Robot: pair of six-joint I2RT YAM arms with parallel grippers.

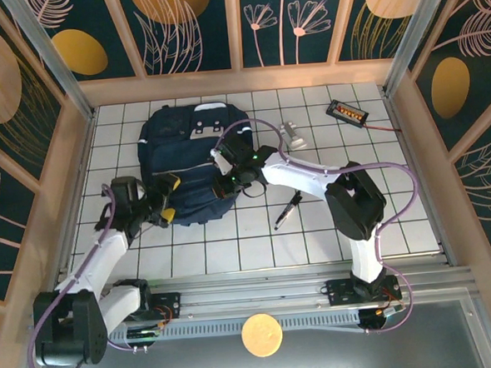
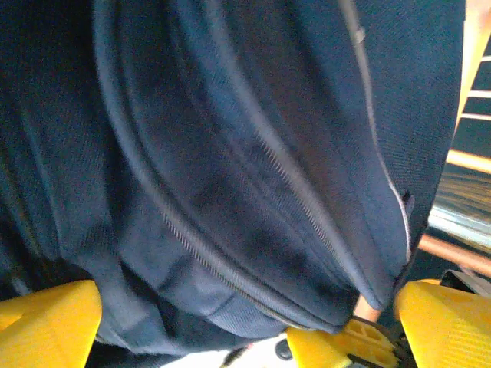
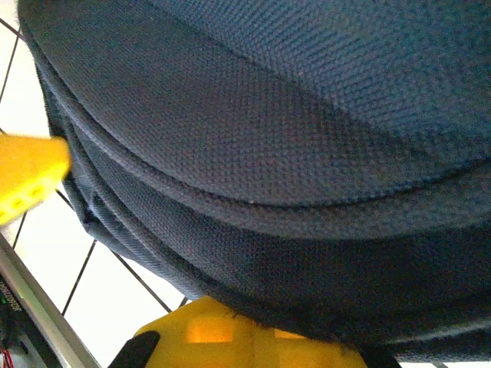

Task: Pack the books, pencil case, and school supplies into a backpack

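The left gripper (image 1: 170, 197) stands spread wide at the near-left edge of the backpack (image 1: 185, 154), holding nothing (in its wrist view the fabric bulges between the yellow fingers). The right gripper (image 1: 225, 173) is clenched on the pack's right flank; whether it pinches cloth I cannot tell. The pen (image 1: 286, 211) lies on the table just right of the pack, its long axis slanting from near-left to far-right. I judge the right arm nearer: the pen sits rightward and nearward of that gripper.

I see the backpack (image 3: 291, 153) up close, navy weave and piped seams, a yellow finger (image 3: 27, 184) at its left edge, white tiled table (image 3: 42, 264) below left
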